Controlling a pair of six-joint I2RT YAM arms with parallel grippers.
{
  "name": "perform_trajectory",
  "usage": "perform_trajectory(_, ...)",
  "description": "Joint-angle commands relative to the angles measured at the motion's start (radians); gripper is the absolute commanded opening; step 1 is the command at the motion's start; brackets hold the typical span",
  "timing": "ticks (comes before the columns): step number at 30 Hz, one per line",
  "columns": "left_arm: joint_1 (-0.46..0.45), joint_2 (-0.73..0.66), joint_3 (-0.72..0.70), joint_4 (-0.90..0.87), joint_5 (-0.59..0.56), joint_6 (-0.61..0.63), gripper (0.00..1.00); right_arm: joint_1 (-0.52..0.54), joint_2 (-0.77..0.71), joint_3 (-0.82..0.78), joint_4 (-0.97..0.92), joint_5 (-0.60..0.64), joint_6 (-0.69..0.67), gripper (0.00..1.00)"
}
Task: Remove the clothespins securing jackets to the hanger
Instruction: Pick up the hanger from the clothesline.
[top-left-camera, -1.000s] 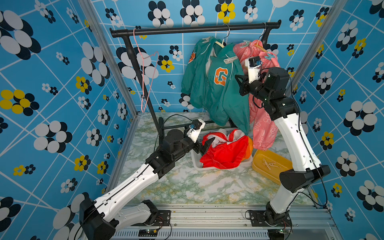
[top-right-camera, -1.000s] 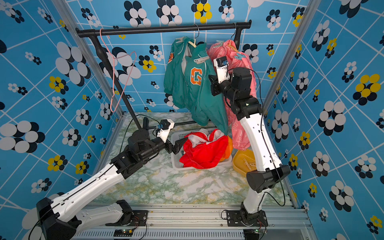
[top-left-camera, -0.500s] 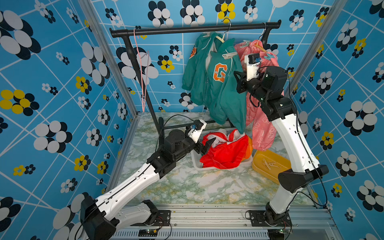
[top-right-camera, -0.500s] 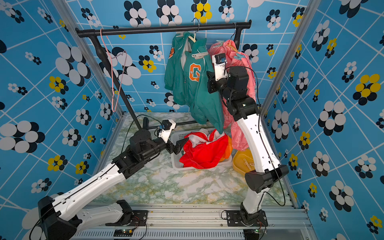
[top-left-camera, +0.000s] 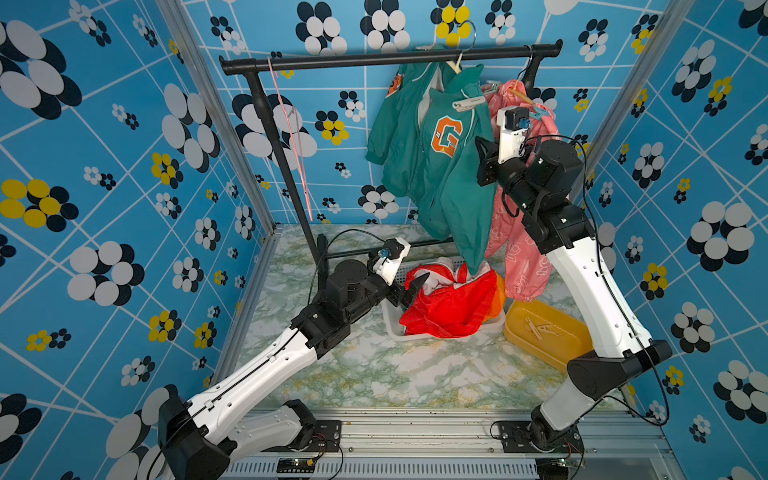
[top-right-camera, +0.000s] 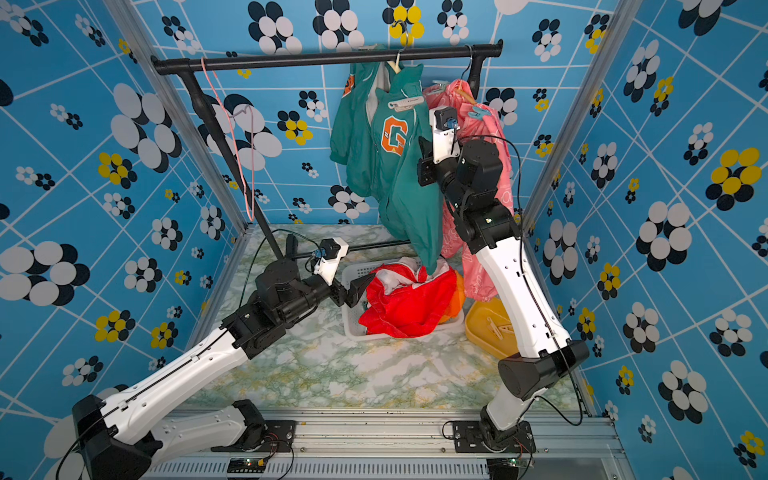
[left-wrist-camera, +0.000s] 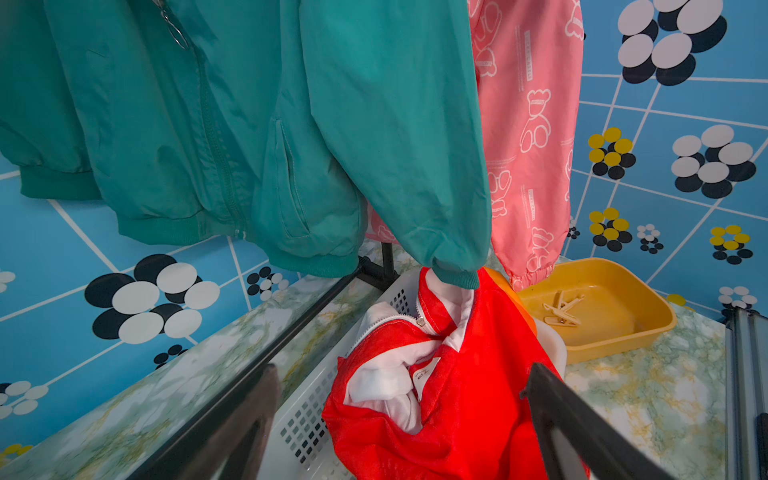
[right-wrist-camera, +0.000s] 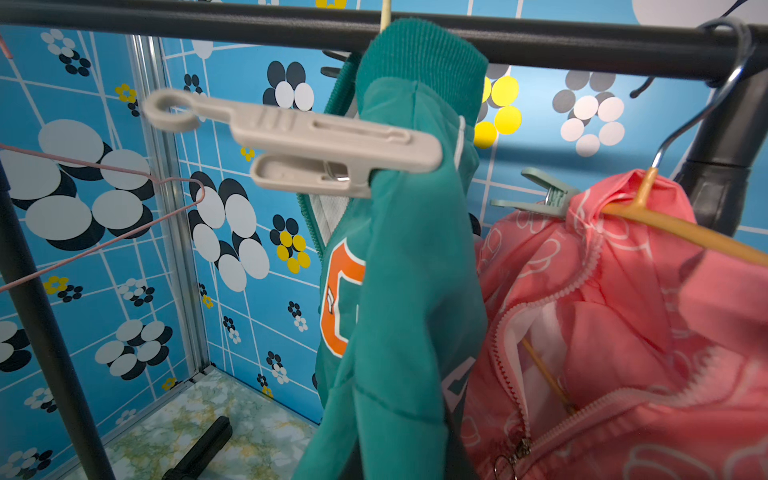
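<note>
A whitish clothespin (top-left-camera: 468, 104) (right-wrist-camera: 299, 141) clips the green jacket (top-left-camera: 436, 166) at its shoulder, on a hanger under the black rail (top-left-camera: 374, 60). Beside it hangs the pink jacket (top-left-camera: 519, 249), with a pale teal clothespin (right-wrist-camera: 536, 195) on its orange hanger. My right gripper (top-left-camera: 482, 153) is shut and raised against the green sleeve, just below the whitish pin; fabric hides its tips in the right wrist view. The red jacket (top-left-camera: 453, 303) lies in a white basket (top-left-camera: 392, 324). My left gripper (left-wrist-camera: 403, 374) stands open at the basket's left side, over the red jacket, holding nothing.
A yellow tray (top-left-camera: 544, 332) with tan clothespins (left-wrist-camera: 561, 309) sits right of the basket, close to the right arm. An empty pink wire hanger (top-left-camera: 291, 137) hangs at the rail's left end. The rack's black post and foot bar cross the marble floor behind the left arm.
My right gripper has risen, and the green jacket has risen with it. The left arm has stayed still.
</note>
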Motion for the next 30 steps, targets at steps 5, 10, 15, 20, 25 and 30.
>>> perform_trajectory(5,-0.008,-0.033,-0.017,-0.003,-0.046,0.015,0.94,0.001,-0.086,0.009,0.236,0.001,0.009,0.00)
perform_trajectory(10,-0.008,-0.030,-0.026,0.011,-0.051,0.019,0.95,0.001,-0.114,0.007,0.160,-0.010,-0.011,0.00)
perform_trajectory(15,-0.007,-0.031,-0.037,0.020,-0.035,0.015,0.95,0.004,-0.237,-0.224,0.213,0.019,-0.042,0.00)
perform_trajectory(20,-0.008,-0.033,-0.041,0.024,-0.039,0.015,0.96,0.005,-0.357,-0.395,0.203,0.024,-0.048,0.00)
perform_trajectory(25,-0.007,-0.035,-0.052,0.042,-0.045,0.011,0.97,0.015,-0.481,-0.523,0.184,-0.001,-0.049,0.00)
perform_trajectory(30,-0.008,-0.038,-0.044,0.052,-0.028,0.015,0.96,0.021,-0.582,-0.560,0.108,-0.046,-0.050,0.00)
